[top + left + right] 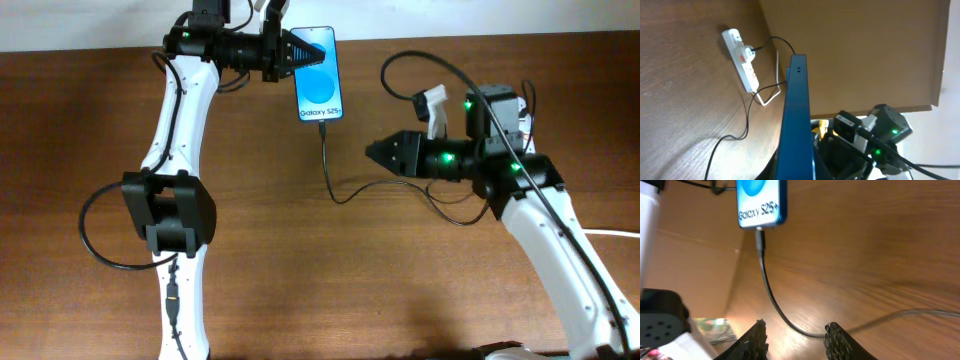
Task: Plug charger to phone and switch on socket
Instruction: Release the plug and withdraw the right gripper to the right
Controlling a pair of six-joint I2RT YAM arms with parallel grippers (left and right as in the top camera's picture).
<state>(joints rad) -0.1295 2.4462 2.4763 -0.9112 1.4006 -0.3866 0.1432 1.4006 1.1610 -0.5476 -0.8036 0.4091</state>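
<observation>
**phone** [322,85]: small rectangular smartphone, dark frame, bright blue screen with a darker oval and dark "Galaxy S25+" text. It is above the far middle of the brown wooden desk [300,290], screen up. It is lifted off the desk.

**charger** [328,170]: long thin black cable. Its tiny black plug [759,236] is seated in the phone's near short edge. From there the cable runs toward the near side, then bends right and passes beneath the right arm.

**socket** [741,62]: white elongated plastic power strip with red marks, on the desk right of the phone. A white adapter with a black lead is plugged into it. Switch position cannot be told.

**left claw** [303,50]: clamped on the phone's left long edge near the far corner. Its wrist camera shows the phone edge-on.

**right claw** [799,337]: fingers apart, holding nothing. It points left, well above the desk, and the charger shows in the gap between its tips.
</observation>
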